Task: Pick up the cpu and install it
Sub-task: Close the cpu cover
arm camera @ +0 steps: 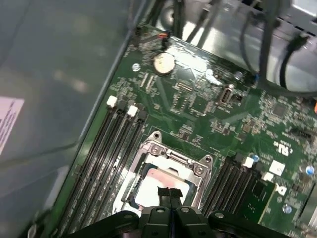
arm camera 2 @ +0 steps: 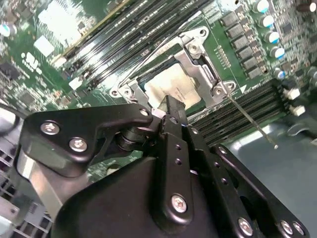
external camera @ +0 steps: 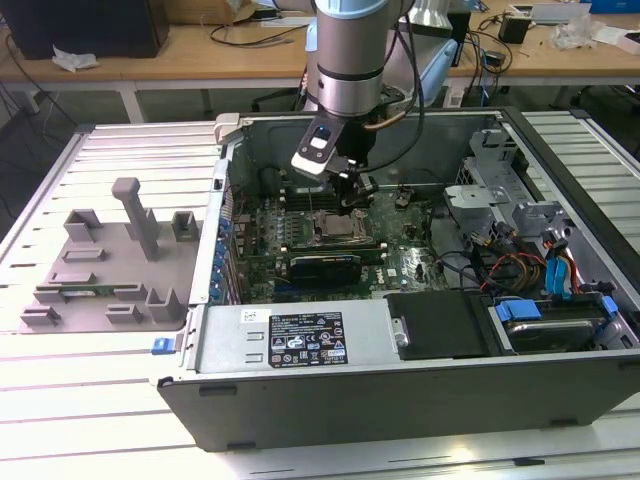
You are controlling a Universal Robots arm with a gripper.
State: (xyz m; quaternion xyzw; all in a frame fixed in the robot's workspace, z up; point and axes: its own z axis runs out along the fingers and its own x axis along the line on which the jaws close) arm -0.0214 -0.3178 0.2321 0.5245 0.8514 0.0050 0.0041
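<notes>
The cpu [arm camera 2: 168,90] is a pale silver square lying flat inside the metal-rimmed socket frame [arm camera 2: 200,59] on the green motherboard. It also appears as the cpu [arm camera: 154,187] and, small, as the cpu [external camera: 336,229] in the middle of the open computer case. My gripper [arm camera 2: 171,106] hangs just above the chip's near edge, its two black fingers pressed together with nothing between them. In the first wrist view the gripper [arm camera: 170,193] tips overlap the chip's edge. In the exterior view the gripper [external camera: 352,197] sits low inside the case, right over the socket.
The socket's thin lever rod [arm camera 2: 250,121] sticks out beside the frame. Dark memory slots [arm camera: 106,153] flank the socket. A long black card [external camera: 325,267] lies in front of it. Coloured cables [external camera: 530,270] crowd the exterior view's right. A grey fixture [external camera: 110,260] stands outside the case.
</notes>
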